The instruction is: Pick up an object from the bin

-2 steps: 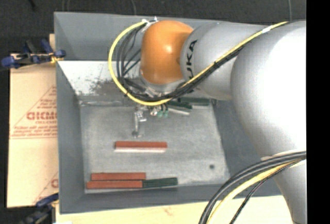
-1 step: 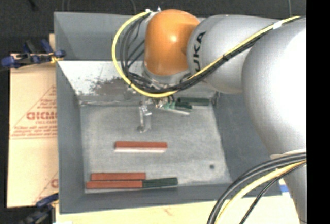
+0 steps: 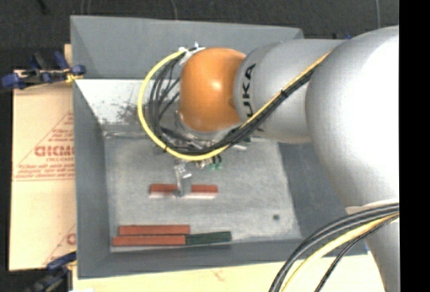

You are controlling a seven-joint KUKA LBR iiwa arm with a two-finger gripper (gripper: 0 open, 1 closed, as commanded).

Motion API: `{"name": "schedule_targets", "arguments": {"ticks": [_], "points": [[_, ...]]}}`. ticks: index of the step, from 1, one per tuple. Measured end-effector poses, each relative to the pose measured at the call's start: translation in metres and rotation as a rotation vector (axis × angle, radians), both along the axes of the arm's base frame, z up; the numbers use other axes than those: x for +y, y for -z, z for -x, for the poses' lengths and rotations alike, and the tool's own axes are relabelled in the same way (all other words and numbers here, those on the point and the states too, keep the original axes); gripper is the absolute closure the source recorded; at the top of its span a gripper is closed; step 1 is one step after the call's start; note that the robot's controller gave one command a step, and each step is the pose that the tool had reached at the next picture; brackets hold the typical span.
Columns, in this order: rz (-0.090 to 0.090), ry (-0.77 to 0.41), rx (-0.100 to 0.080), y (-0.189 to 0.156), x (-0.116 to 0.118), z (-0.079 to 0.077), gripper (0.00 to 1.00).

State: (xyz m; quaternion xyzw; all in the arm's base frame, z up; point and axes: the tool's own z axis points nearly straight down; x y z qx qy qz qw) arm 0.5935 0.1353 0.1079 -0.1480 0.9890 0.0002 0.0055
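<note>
The thing it's at is a long, thin red-brown bar (image 3: 200, 188), flat and straight like a strip of wood or plastic, w/ a paler edge along its lower side. It lies left-to-right in the middle of the bin (image 3: 259, 176) floor, just below frame centre, nothing else touching it.

The gripper (image 3: 183, 184) comes down right at the bar's midpoint. It's a small grey blob from this angle, so tbh I can't tell how far open it is or whether it has hold of the bar.

Some readable text: black lettering on the grey arm (image 3: 295, 96), running vertically next to the orange cover (image 3: 208, 89). I get "UKA", prob KUKA w/ the first letter partly hidden. Black and yellow cables (image 3: 149, 113) loop round the wrist.

Lower left of the floor: two more red-brown bars (image 3: 151, 235) side by side, and a dark green bar (image 3: 209, 238) butted up at their right end.
</note>
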Motion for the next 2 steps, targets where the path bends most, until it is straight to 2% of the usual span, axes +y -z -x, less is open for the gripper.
{"name": "schedule_targets", "arguments": {"ticks": [1, 2], "points": [[0.000, 0.032, 0.005, 0.0365, -0.0199, -0.0193, 1.00], [-0.001, 0.033, 0.005, 0.0365, -0.0199, -0.0193, 1.00]]}}
